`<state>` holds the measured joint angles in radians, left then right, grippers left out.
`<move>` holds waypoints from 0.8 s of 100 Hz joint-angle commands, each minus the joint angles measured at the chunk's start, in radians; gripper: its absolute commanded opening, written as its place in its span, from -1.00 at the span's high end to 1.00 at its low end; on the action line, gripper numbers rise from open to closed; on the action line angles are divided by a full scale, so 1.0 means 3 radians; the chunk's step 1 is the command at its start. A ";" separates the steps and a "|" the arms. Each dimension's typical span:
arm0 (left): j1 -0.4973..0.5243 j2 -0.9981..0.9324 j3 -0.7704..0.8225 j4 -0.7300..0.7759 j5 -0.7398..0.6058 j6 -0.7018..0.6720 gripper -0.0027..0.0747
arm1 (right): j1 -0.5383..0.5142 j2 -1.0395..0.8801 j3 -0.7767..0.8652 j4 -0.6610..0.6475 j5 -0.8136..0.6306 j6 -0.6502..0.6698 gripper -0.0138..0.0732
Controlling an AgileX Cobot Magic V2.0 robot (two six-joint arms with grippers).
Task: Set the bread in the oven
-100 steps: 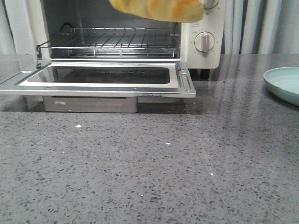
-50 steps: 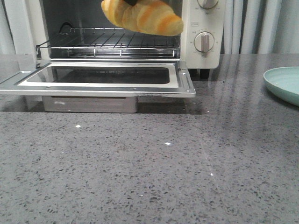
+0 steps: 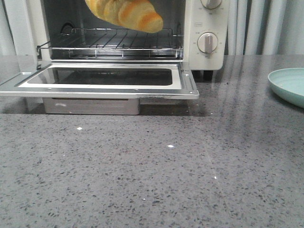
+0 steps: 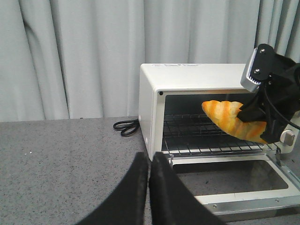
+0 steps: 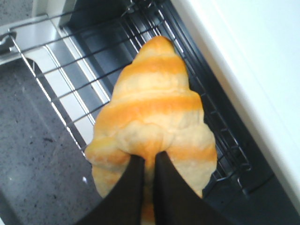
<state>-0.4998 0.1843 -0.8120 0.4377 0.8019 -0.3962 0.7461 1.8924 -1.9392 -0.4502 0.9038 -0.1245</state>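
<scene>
R fingers [image 5: 136, 187] pinch bread [image 5: 152, 122] over oven [image 4: 154, 93] rack, apparently.

Our left pincer [image 4: 149, 187] has two smooth, matte black fingers that taper to rounded tips. Our right pincer [image 5: 149, 183] has the same narrow, matte black fingers. Seen from the left wrist, our right arm [image 4: 272, 89] is black, with a silver-grey block bearing two dark screws and black cables running alongside.

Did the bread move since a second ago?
Yes. The bread slid left: a second ago it hung by the upper knob of the oven; now it's over the middle of the wire rack.
</scene>
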 commanded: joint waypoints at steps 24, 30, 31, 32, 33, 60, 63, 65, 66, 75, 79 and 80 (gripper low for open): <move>0.0005 0.0058 -0.0065 0.0028 -0.0261 -0.0002 0.99 | -0.0014 -0.0013 -0.0107 -0.0350 -0.0297 -0.0011 0.84; 0.0005 0.0058 -0.0065 0.0028 -0.0261 -0.0002 0.99 | -0.0014 0.0034 -0.0107 -0.0359 -0.0342 -0.0011 0.84; 0.0005 0.0058 -0.0065 0.0028 -0.0261 -0.0002 0.99 | -0.0014 0.0033 -0.0107 -0.0366 -0.0350 -0.0011 0.84; 0.0005 0.0058 -0.0065 0.0028 -0.0261 -0.0002 0.99 | -0.0014 0.0041 -0.0107 -0.0368 -0.0359 -0.0011 0.84; 0.0005 0.0058 -0.0065 0.0028 -0.0261 -0.0002 0.99 | -0.0014 0.0041 -0.0107 -0.0368 -0.0369 -0.0011 0.84; 0.0005 0.0058 -0.0065 0.0028 -0.0261 -0.0002 0.99 | -0.0027 0.0114 -0.0107 -0.0509 -0.0513 -0.0011 0.84; 0.0005 0.0058 -0.0065 0.0028 -0.0261 -0.0002 0.99 | -0.0027 0.0122 -0.0107 -0.0516 -0.0513 -0.0011 0.84; 0.0005 0.0058 -0.0065 0.0028 -0.0261 -0.0002 0.99 | -0.0032 0.0130 -0.0107 -0.0530 -0.0513 -0.0011 0.84; 0.0005 0.0058 -0.0065 0.0028 -0.0261 -0.0002 0.99 | -0.0032 0.0130 -0.0107 -0.0536 -0.0513 -0.0011 0.84; 0.0005 0.0058 -0.0065 0.0028 -0.0261 -0.0002 0.99 | -0.0032 0.0165 -0.0107 -0.0601 -0.0518 -0.0011 0.84; 0.0005 0.0058 -0.0065 0.0028 -0.0261 -0.0002 0.99 | -0.0032 0.0182 -0.0107 -0.0605 -0.0518 -0.0011 0.84; 0.0005 0.0058 -0.0065 0.0028 -0.0261 -0.0002 0.99 | -0.0032 0.0182 -0.0107 -0.0605 -0.0518 -0.0011 0.84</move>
<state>-0.4998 0.1843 -0.8120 0.4377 0.8019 -0.3962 0.7444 1.9959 -1.9392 -0.5787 0.8008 -0.1245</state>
